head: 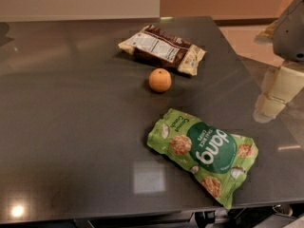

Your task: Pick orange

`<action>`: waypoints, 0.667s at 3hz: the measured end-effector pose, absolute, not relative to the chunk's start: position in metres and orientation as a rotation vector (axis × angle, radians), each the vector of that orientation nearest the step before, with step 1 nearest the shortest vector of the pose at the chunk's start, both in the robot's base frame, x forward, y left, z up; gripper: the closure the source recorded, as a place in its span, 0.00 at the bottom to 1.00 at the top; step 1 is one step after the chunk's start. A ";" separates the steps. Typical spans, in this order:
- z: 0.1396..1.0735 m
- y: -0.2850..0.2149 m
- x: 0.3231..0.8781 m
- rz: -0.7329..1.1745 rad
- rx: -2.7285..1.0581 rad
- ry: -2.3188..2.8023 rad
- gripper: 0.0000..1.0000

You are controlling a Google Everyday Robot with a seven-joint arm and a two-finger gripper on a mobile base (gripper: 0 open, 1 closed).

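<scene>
My gripper (271, 104) sits at the right edge of the frame, about mid-height. It shows as pale cream blocks under a grey housing that fills the upper right corner. It hangs just at the right border of the dark grey table (71, 127), well apart from everything lying on it. It is fully open, and I see nothing held in it.

The orange (160, 80) rests on the table slightly above the centre of the frame, small and round, with its dark stem dimple facing up. Nothing touches it. Just above and to its right lies a brown snack bag (164, 49) with a white label panel, flat and angled so that its pale sealed end points toward the right. The orange is near that bag's lower edge but apart from it.

Lower right of centre lies a green Dang coconut chips bag (204, 153), flat, its lettering upside down to the camera, one corner reaching the table's near edge. A bare strip of table separates it from the orange.
</scene>
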State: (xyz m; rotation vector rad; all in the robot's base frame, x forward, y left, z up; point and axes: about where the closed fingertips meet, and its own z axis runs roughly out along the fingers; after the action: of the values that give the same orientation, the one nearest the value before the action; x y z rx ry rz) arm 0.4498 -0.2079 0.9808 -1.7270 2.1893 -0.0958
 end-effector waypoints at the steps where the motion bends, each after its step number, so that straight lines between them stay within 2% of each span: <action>1: 0.975 -0.181 0.473 -0.054 -1.756 2.122 0.00; 2: 0.960 -0.151 0.504 0.011 -1.776 2.068 0.00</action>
State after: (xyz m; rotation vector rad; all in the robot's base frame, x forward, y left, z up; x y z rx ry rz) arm 0.5036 -0.1510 0.9603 -1.7760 2.0678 0.0111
